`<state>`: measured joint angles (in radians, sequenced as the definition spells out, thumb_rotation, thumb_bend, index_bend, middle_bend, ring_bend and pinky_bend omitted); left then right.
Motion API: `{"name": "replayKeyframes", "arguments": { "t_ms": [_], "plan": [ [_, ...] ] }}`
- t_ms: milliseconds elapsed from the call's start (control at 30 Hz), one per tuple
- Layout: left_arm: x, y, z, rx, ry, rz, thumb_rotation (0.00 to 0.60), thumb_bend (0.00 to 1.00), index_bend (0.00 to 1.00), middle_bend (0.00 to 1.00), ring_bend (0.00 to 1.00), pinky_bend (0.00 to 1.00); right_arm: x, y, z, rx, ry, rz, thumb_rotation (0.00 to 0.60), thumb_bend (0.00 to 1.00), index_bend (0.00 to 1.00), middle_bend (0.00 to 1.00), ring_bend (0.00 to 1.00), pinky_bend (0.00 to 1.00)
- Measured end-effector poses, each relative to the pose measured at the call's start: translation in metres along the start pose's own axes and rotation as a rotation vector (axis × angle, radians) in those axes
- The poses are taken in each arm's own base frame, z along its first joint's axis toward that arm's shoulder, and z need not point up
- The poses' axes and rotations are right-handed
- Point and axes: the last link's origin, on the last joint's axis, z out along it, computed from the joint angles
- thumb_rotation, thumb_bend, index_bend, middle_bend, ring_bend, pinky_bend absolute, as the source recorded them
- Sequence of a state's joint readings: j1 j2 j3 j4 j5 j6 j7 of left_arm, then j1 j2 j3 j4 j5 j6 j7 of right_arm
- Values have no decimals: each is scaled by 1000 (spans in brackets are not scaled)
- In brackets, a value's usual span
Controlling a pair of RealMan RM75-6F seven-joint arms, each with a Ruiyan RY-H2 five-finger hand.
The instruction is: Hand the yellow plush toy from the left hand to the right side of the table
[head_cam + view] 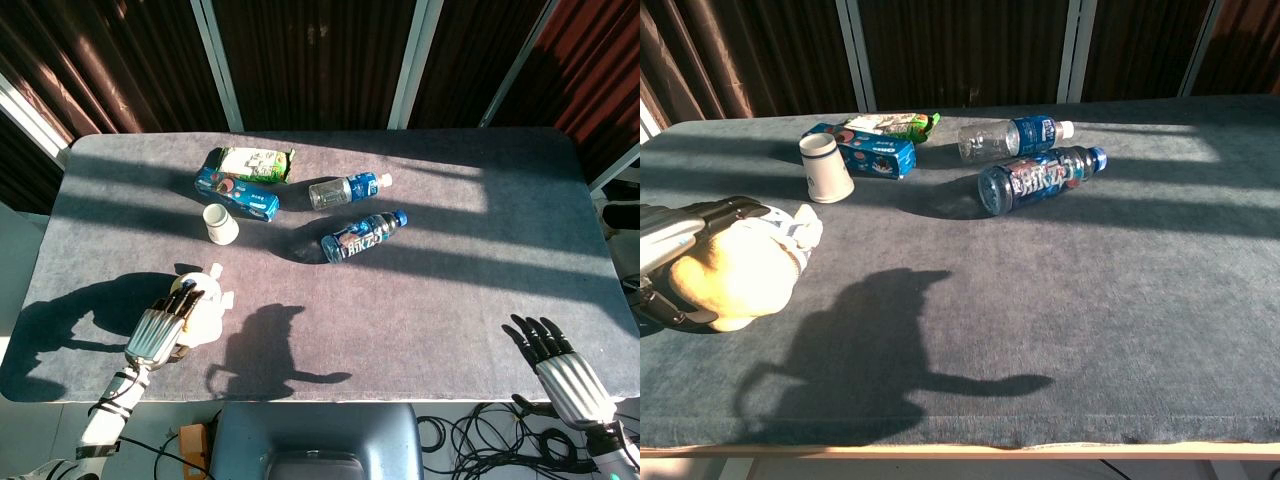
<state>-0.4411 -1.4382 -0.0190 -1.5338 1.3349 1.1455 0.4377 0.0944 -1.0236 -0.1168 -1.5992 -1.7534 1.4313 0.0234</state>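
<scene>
We see the yellow plush toy (740, 268) at the near left of the tabletop (450, 300), wrapped by our left hand (165, 325). The fingers (725, 212) curl over the top of the toy, clamped on it, and in the chest view the plush bulges out beneath them. It looks close to the cloth, though we cannot tell whether it rests on it or is just lifted. That over-the-top hold makes sense for a soft, squashy thing: it gathers the body rather than pinching a thin edge, so the toy should not slip when carried.

Our right hand (560, 365) waits at the near right edge, well apart from the toy, fingers spread and holding nothing. We judge it is placed there ready to receive, leaving a bare stretch of tabletop between the two hands for the pass.

The clutter sits further back: a white cup (220, 223), a blue snack box (236, 195), a green packet (257, 162), a clear bottle (347, 189) and a blue-labelled bottle (363, 235), both lying on their sides. Kept to the far half, they should not hinder a crossing along the near edge. The handover itself is not yet begun.
</scene>
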Motion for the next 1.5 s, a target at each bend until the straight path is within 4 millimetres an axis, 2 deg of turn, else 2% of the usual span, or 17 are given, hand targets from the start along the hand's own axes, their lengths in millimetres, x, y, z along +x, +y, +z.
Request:
{"name": "replayKeyframes", "arguments": {
  "t_ms": [400, 533, 667, 733, 800, 833, 867, 967, 1033, 1167, 1500],
  "plan": [
    [-1, 2, 1, -8, -1, 2, 600, 220, 0, 0, 113, 347, 0, 0, -1, -2, 0, 0, 600, 0, 0, 0, 0, 0],
    [-2, 4, 2, -13, 4, 9, 600, 228, 0, 15, 171, 416, 0, 0, -1, -1, 1, 0, 600, 0, 0, 0, 0, 0],
    [-7, 9, 5, -22, 8, -1, 600, 229, 6, 139, 307, 559, 0, 0, -1, -2, -1, 0, 600, 0, 0, 0, 0, 0],
    [-9, 11, 7, -29, 14, -5, 600, 232, 59, 276, 405, 659, 0, 0, -1, -1, -1, 1, 600, 0, 0, 0, 0, 0],
    [-11, 14, 10, -37, 27, -9, 600, 237, 210, 469, 552, 777, 1, 1, -1, -1, 0, 3, 600, 0, 0, 0, 0, 0],
    [-13, 16, 11, -41, 32, -10, 600, 239, 251, 503, 577, 798, 1, 1, -1, -1, 0, 3, 600, 0, 0, 0, 0, 0],
    [-15, 18, 12, -48, 37, -12, 600, 240, 342, 563, 623, 837, 1, 1, -1, -2, 0, 4, 600, 0, 0, 0, 0, 0],
    [-17, 24, 13, -65, 48, -20, 600, 248, 520, 673, 711, 911, 2, 1, -1, -1, 1, 8, 600, 0, 0, 0, 0, 0],
    [-17, 26, 13, -73, 60, -19, 600, 256, 602, 748, 772, 966, 2, 1, -1, 0, 1, 9, 600, 0, 0, 0, 0, 0],
    [-14, 32, 15, -96, 119, -15, 600, 293, 676, 820, 829, 1000, 2, 1, -1, 5, -2, 8, 600, 0, 0, 0, 0, 0],
    [7, 62, 32, -168, 267, 0, 600, 302, 686, 827, 834, 1000, -2, -1, 0, 19, -21, -9, 600, 0, 0, 0, 0, 0]
  ]
}}
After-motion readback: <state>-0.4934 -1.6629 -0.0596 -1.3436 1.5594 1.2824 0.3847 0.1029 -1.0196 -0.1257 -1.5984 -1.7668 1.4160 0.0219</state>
